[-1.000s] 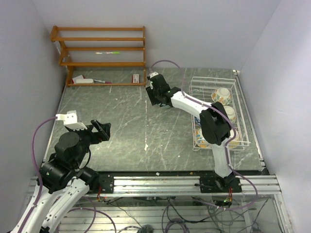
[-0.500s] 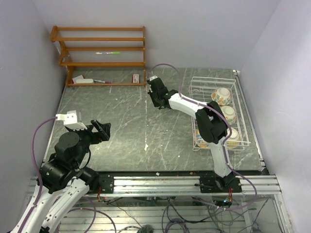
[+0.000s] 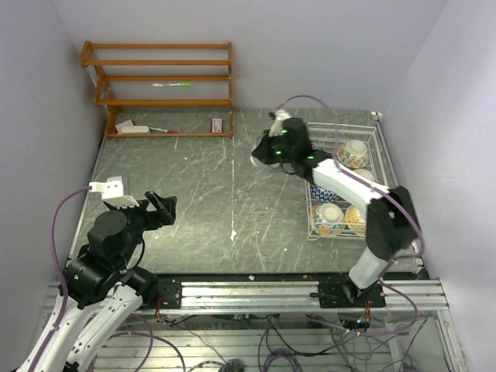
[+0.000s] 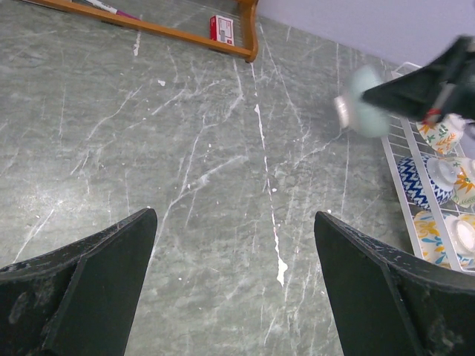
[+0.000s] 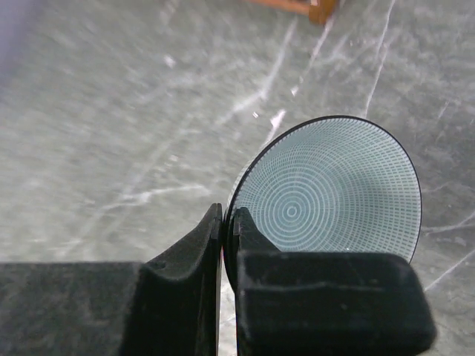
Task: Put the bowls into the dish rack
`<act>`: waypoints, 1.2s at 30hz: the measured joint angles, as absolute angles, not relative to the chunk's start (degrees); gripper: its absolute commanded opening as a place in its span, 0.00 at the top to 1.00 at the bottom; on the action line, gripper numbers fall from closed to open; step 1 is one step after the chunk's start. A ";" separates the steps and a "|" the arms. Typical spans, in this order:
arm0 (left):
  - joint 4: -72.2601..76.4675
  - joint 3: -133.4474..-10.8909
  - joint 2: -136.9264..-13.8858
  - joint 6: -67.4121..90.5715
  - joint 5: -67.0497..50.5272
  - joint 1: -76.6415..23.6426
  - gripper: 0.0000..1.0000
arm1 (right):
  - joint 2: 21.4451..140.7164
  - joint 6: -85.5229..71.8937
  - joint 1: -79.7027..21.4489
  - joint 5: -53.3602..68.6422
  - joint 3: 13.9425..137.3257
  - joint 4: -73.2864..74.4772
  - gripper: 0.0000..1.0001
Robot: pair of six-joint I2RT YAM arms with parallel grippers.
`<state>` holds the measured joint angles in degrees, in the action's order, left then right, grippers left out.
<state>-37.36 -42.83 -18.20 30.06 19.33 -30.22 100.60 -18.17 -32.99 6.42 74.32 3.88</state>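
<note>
Our right gripper (image 5: 226,222) pinches the rim of a pale green bowl (image 5: 326,193), holding it on edge above the grey marble table (image 3: 194,194), just beside the far left corner of the white wire rack (image 3: 341,125). Several patterned bowls (image 3: 354,153) already sit inside that rack. Our left gripper (image 4: 234,216) hangs over the table's near left side, fingers spread wide, holding nothing.
</note>
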 measured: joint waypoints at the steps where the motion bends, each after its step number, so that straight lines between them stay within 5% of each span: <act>1: -37.39 -42.83 -18.24 30.06 19.33 -30.22 0.02 | 97.54 -20.03 -31.16 9.30 71.85 1.52 1.00; 12: -37.63 -42.83 -18.39 30.09 19.55 -30.33 0.02 | 81.71 -36.99 -6.76 28.58 53.43 -19.29 1.00; 20: -37.65 -42.83 -18.68 30.28 19.62 -30.39 0.02 | 86.24 -51.55 3.81 40.77 43.68 -35.00 0.99; 36: -37.67 -42.83 -18.72 30.44 19.94 -30.48 0.02 | 101.78 -71.68 11.09 46.28 42.41 -61.06 0.98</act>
<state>-37.67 -42.83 -18.72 30.44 19.94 -30.48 101.78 -71.68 11.09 46.28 42.41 -61.06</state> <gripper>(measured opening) 0.983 0.042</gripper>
